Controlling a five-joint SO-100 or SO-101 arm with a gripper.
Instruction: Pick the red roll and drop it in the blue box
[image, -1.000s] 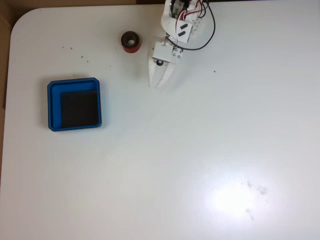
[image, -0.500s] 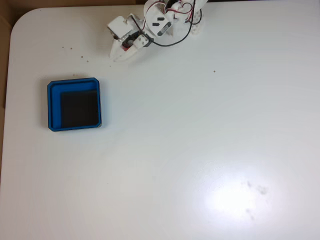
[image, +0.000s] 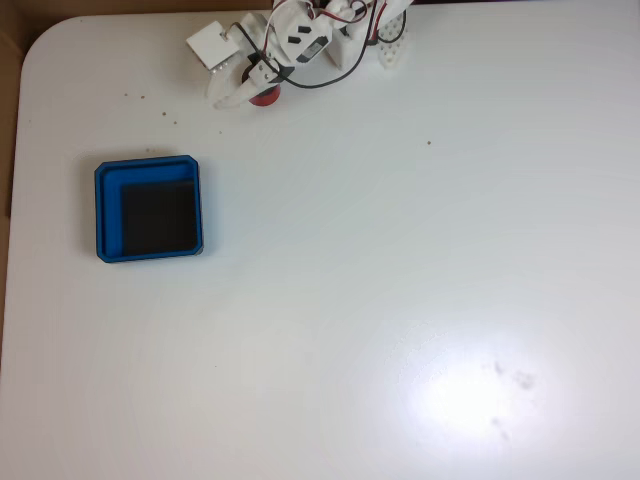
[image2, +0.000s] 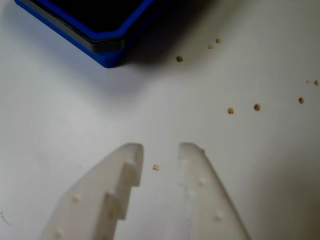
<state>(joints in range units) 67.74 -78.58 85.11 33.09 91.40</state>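
In the fixed view the red roll (image: 265, 97) lies near the table's far edge, mostly covered by the white arm, with just a red sliver showing. My gripper (image: 221, 98) points down-left, its tips past the roll on the roll's left side. The blue box (image: 110, 178), with its black floor, sits further left and nearer. In the wrist view my gripper (image2: 161, 149) is open, with bare table and one brown speck between the white fingers (image2: 122, 172). A corner of the blue box (image2: 107, 50) is at the top left of that view.
Small brown specks (image2: 230, 110) dot the white table (image: 400, 300) ahead of the fingers. The arm's base (image: 390, 45) stands at the far edge. The table's rounded corner (image: 40, 45) and left edge are close to the box.
The arm has swung left: a second ago the gripper was right of the uncovered roll, pointing down; now it lies over the roll with its tips beyond it.
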